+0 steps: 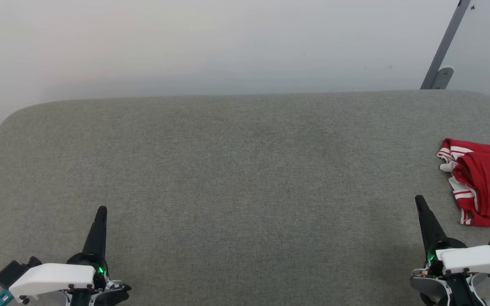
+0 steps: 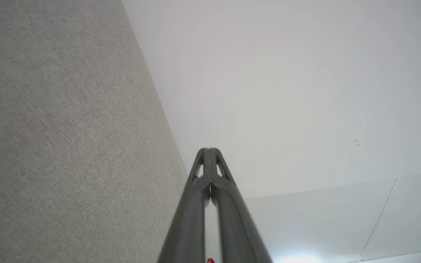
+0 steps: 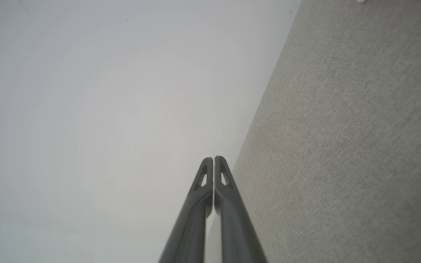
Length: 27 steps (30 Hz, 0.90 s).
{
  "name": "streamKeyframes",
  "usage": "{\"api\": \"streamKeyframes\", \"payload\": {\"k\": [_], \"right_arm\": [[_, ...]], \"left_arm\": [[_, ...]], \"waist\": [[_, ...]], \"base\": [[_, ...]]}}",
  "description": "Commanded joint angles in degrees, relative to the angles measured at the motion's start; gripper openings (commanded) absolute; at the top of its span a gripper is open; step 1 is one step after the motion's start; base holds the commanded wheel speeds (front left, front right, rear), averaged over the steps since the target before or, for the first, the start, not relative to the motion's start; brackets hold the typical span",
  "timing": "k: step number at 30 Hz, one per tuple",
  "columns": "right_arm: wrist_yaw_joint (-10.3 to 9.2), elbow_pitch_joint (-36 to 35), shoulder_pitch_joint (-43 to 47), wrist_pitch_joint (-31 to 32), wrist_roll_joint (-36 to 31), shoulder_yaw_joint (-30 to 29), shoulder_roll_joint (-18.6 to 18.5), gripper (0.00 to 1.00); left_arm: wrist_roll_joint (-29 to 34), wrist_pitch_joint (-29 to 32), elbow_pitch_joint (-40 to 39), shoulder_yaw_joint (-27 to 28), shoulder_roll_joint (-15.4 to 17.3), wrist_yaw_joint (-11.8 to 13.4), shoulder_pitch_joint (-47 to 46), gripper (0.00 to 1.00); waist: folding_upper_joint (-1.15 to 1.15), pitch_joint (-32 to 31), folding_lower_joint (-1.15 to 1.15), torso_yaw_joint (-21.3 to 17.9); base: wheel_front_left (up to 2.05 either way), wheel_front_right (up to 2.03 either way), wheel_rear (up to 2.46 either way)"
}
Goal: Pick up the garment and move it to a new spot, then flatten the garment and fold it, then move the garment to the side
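Head view: red garment at table's right edge, near right gripper.

Dark tapered fingers, white shells — on left end effector and right end effector.

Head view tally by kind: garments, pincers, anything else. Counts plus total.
garment, red and white, bunched at far right: 1
pincers, left pincer and right pincer, both shut and empty: 2
table, grey fabric top: 1
metal post, grey, back right: 1
Total: 5
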Motion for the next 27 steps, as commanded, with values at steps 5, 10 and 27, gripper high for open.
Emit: {"api": "streamKeyframes", "payload": {"k": [5, 10, 27], "right_arm": [[0.00, 0.02, -1.23, 0.79, 2.90, -0.22, -0.30, 0.00], [0.00, 0.09, -1.45, 1.21, 4.95, -0.24, -0.31, 0.00], [0.00, 0.30, -2.40, 2.71, 11.09, -0.34, -0.31, 0.00]], "left_arm": [[-2.45, 0.88, 0.30, 0.34, -0.07, -0.26, -1.62, 0.00], [-4.31, 1.50, 0.64, 0.46, -0.26, -0.27, -1.96, 0.00], [-9.47, 3.22, 1.58, 0.80, -0.90, -0.31, -3.40, 0.00]], "waist": [[0.00, 0.08, 0.00, -0.07], [0.00, 0.15, 0.00, -0.15], [0.00, 0.39, 0.00, -0.39]], "base": [[0.00, 0.00, 0.00], [0.00, 0.00, 0.00], [0.00, 0.00, 0.00]]}}
